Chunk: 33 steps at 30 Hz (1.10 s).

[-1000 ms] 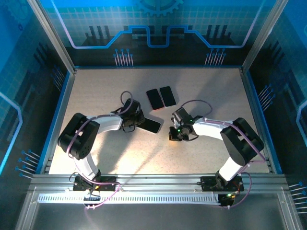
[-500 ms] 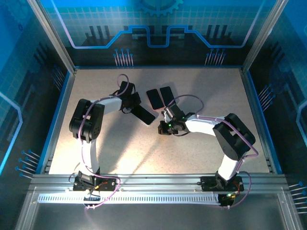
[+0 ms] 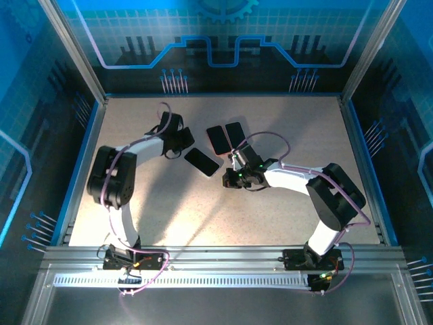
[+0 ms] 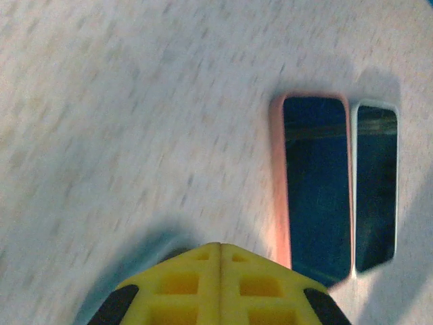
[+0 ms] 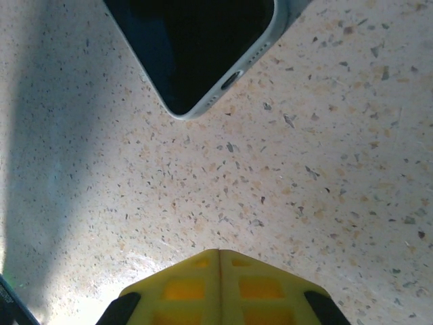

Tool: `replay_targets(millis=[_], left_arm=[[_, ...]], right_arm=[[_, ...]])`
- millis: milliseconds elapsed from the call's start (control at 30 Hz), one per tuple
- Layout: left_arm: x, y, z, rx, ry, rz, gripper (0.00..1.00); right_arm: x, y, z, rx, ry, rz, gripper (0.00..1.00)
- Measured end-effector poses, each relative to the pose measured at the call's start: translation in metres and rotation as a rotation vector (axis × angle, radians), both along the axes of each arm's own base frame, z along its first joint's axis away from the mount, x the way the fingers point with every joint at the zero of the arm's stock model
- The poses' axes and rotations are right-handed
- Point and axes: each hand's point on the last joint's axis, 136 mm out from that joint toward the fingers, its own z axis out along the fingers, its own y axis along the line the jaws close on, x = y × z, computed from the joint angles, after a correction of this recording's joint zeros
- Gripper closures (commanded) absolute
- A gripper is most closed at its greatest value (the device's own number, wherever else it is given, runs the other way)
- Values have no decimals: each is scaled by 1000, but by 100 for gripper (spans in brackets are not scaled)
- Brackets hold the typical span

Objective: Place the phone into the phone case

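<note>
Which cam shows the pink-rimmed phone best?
Left wrist: the pink-rimmed phone lies nearly full-length, its rim colour clear, beside a white-rimmed phone. Top external gives it as a small dark slab, with the colour hard to tell. Right wrist catches the end of a pale-rimmed phone instead.

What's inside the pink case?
A dark shiny rectangle fills the pink case edge to edge; it looks like a phone screen. It covers the case's floor, so whatever lies beneath it cannot be seen.
</note>
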Motion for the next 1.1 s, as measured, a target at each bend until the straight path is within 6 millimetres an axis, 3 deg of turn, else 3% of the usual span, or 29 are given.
replay_targets(millis=[200,400,633,767,1100], left_arm=[[-67,12,-3,-29,75,40,100],[-94,3,-21,-33,142,32,100],[-98,-2,-58,-20,225,27,100],[-82,-6,-56,-28,209,26,100],[-71,-9,-57,-18,266,26,100]], right_arm=[[3,7,6,39,-12,7,100],[9,14,-4,58,-15,9,100],[14,18,-32,34,18,4,100],[21,23,-31,42,8,4,100],[46,44,-30,69,-17,5,100]])
